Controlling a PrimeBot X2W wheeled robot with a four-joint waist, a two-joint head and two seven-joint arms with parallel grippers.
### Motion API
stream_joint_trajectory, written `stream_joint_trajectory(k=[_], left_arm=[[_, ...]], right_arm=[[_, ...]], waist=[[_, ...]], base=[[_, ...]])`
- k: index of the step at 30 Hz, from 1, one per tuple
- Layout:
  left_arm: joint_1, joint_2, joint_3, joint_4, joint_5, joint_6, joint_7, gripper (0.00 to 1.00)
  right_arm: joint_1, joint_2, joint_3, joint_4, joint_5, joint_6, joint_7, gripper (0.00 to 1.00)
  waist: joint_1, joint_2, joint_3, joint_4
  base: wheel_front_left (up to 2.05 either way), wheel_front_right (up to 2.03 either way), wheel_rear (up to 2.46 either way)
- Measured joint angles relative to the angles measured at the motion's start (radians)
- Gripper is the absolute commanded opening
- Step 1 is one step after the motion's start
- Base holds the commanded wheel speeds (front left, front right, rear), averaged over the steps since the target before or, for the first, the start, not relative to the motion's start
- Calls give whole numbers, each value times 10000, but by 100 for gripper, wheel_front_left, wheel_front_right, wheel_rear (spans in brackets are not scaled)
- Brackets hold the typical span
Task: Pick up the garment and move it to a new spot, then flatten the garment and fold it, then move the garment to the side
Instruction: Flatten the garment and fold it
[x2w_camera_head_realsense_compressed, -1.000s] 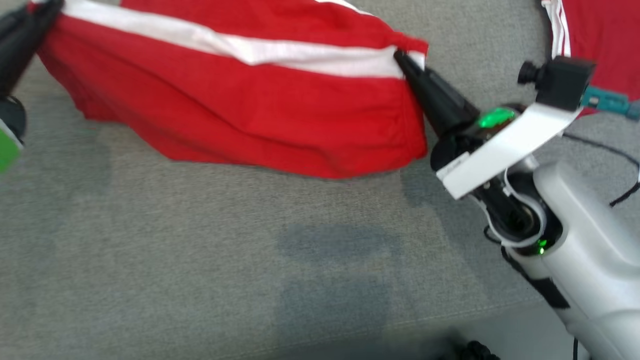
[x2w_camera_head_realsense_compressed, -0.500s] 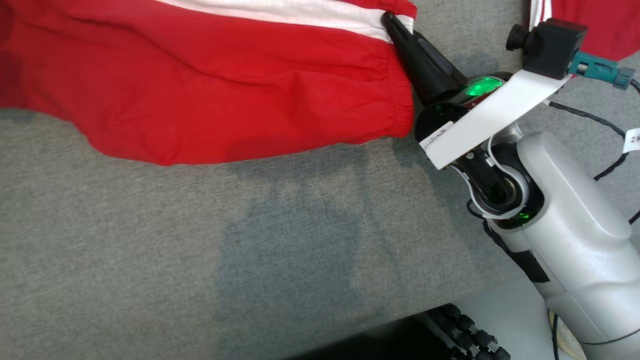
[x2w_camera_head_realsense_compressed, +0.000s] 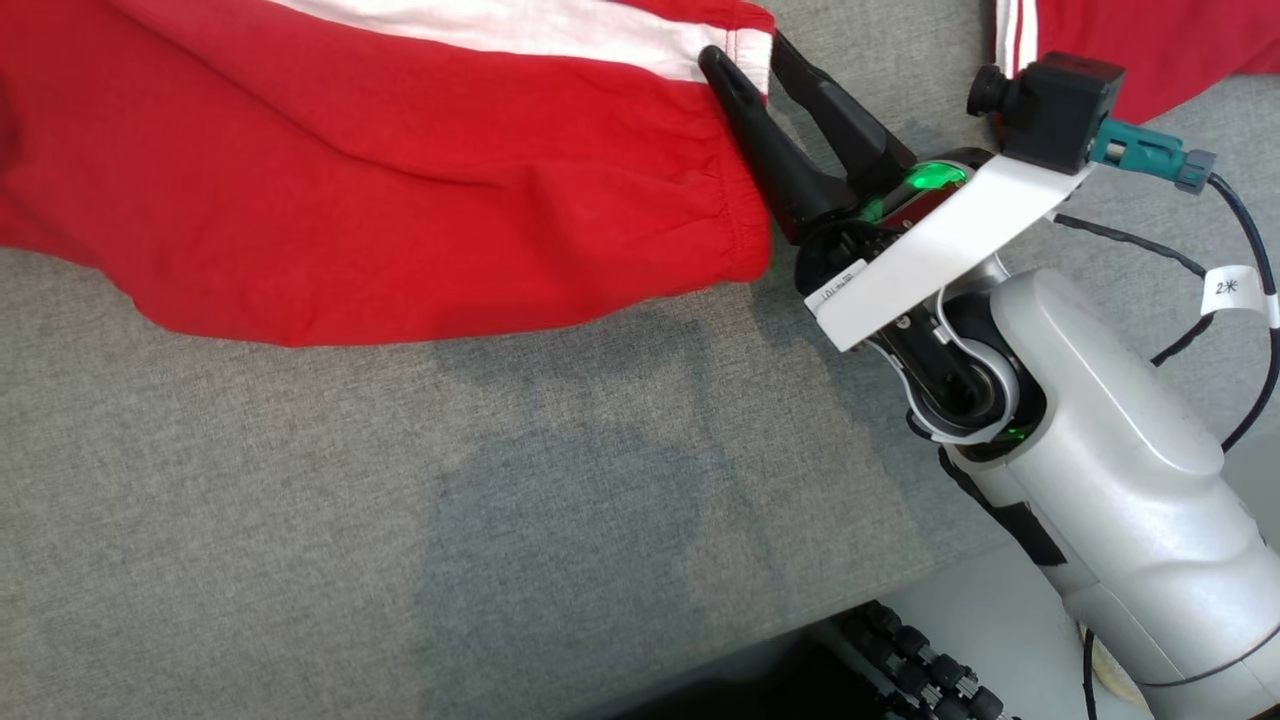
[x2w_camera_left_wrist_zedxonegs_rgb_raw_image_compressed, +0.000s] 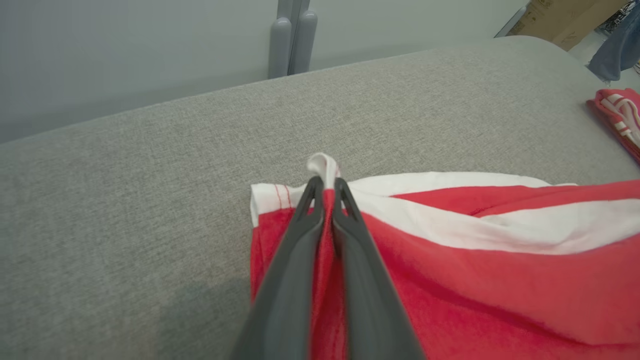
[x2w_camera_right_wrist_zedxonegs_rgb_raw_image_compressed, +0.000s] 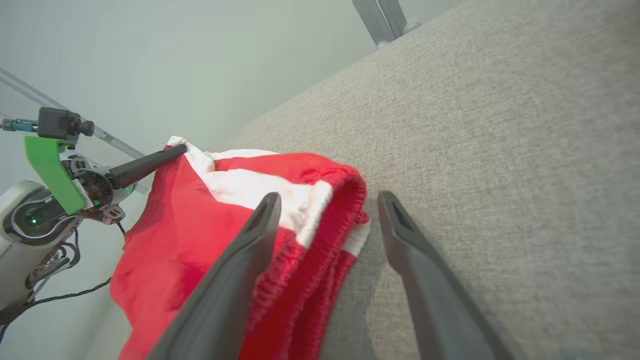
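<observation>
The right gripper (x2w_camera_head_realsense_compressed: 745, 50) stands open astride the elastic hem of the garment (x2w_camera_head_realsense_compressed: 400, 200), while the left gripper (x2w_camera_left_wrist_zedxonegs_rgb_raw_image_compressed: 327, 181) is clamped on its far corner. The garment lies stretched on the grey cushion (x2w_camera_head_realsense_compressed: 500, 520). It looks moved and mostly flattened, so folding and setting aside remain.

I record a bench (x2w_camera_head_realsense_compressed: 300, 520) covered in grey woven fabric, evenly lit, with a soft darker shadow (x2w_camera_head_realsense_compressed: 570, 520) on its near part. Beyond its far edge stands a plain pale wall (x2w_camera_left_wrist_zedxonegs_rgb_raw_image_compressed: 125, 55), two grey upright posts (x2w_camera_left_wrist_zedxonegs_rgb_raw_image_compressed: 292, 42) before it. A cardboard box (x2w_camera_left_wrist_zedxonegs_rgb_raw_image_compressed: 562, 20) sits past the bench's far corner. Pale floor (x2w_camera_head_realsense_compressed: 985, 600) borders its near edge.
</observation>
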Motion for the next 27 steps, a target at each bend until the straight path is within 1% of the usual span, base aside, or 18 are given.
stream_joint_trajectory(k=[1,2,5,9,15,17,20,24,27], left_arm=[[0,-79,-15,125,12,-2,-77,93],[0,-167,-42,213,12,-2,-140,100],[0,-474,-113,449,12,-48,-366,100],[-1,-894,50,614,-81,-105,-928,100],[238,-953,249,815,-290,-194,-1615,100],[727,-953,293,982,-504,-219,-1781,100],[1641,-995,324,1271,-823,-219,-2033,100],[2420,-1112,318,1501,-1377,-221,-2048,100],[2543,-1210,328,1475,-1697,-224,-1990,100]], right_arm=[[1,-23,4,17,-12,0,-42,100],[3,-61,0,33,-44,0,-86,100],[55,-263,-19,38,-146,0,-167,100],[326,-593,-153,29,-284,-19,-345,100],[1115,-1001,-249,27,-447,-198,-569,100],[1378,-1011,-247,6,-449,-213,-669,100],[1749,-1060,-259,-42,-460,-351,-711,100],[2214,-1120,-259,-224,-405,-476,-757,100],[2370,-1179,-228,-489,-370,-660,-639,100]], waist=[[0,0,-48,5],[0,0,-99,14],[0,0,-262,73],[0,0,-506,204],[0,0,-985,468],[0,0,-1186,557],[0,0,-1505,699],[0,0,-1893,943],[0,0,-2064,1215]], base=[[0,0,0],[0,0,0],[0,0,0],[0,0,0],[0,0,0],[0,0,0],[0,0,0],[0,0,0],[0,0,0]])
